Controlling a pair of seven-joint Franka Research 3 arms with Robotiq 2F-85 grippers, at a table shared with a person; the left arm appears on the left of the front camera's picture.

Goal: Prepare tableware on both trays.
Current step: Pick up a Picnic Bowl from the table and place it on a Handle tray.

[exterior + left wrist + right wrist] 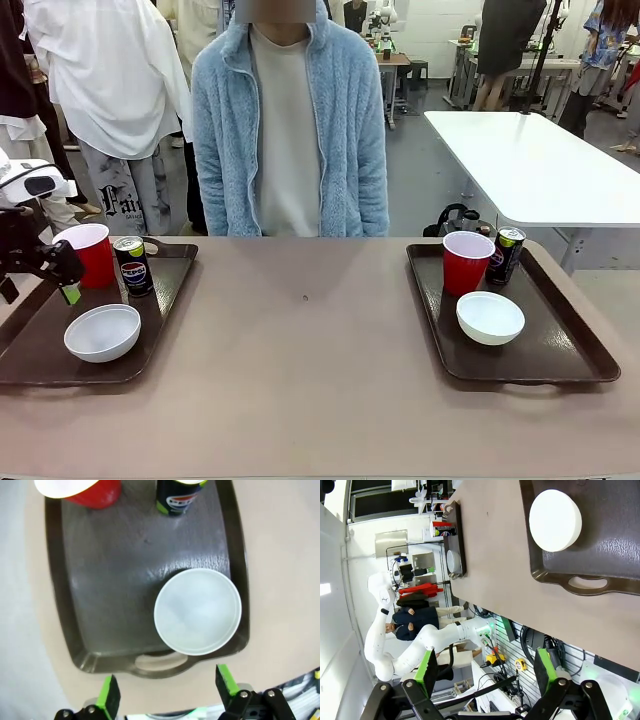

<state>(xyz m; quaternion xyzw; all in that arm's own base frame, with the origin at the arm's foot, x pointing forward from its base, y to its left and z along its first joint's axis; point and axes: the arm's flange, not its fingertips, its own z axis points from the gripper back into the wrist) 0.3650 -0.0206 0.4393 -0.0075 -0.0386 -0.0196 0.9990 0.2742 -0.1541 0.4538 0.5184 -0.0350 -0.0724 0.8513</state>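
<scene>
Trays look complete: left tray point(30, 350) and right tray point(560, 350) each hold cup, can, bowl; left gripper point(62, 275) and right gripper point(485, 675) gape empty; nothing left.

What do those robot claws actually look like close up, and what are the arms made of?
Each claw is black jointed metal ending in two fingers tipped with bright green pads: the left gripper and right gripper look alike. The left arm, seen across the room, is smooth glossy white in rounded segments.
</scene>
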